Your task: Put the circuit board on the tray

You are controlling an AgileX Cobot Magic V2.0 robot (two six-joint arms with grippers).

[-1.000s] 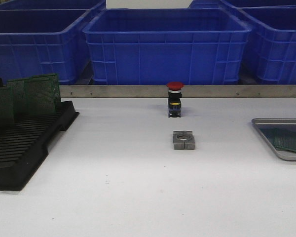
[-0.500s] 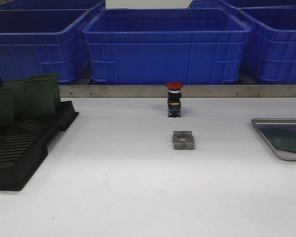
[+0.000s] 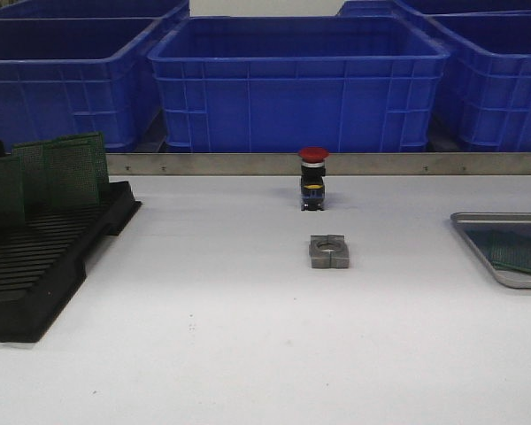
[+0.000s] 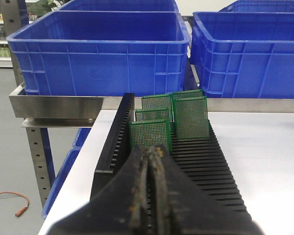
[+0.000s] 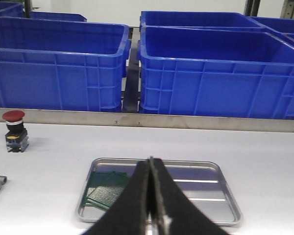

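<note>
The left hand (image 4: 149, 183) is clenched with nothing in it, its two fingers pressed flat together. Just past its tips stands the black rack (image 4: 206, 166) with green boards (image 4: 191, 116) upright in its slots. The right hand (image 5: 150, 196) is clenched and bare too. Right in front of it the silver tray (image 5: 201, 188) sits on the white counter (image 3: 248, 336), and one green circuit board (image 5: 105, 188) already lies flat inside it. Farther off to one side stand a red button (image 5: 13, 130) and a small metal block (image 3: 329, 251). Big blue crates (image 3: 301, 84) line the far edge.

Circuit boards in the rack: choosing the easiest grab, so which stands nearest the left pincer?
The front board, directly ahead of the shut left pincer; the others stand behind it.
</note>
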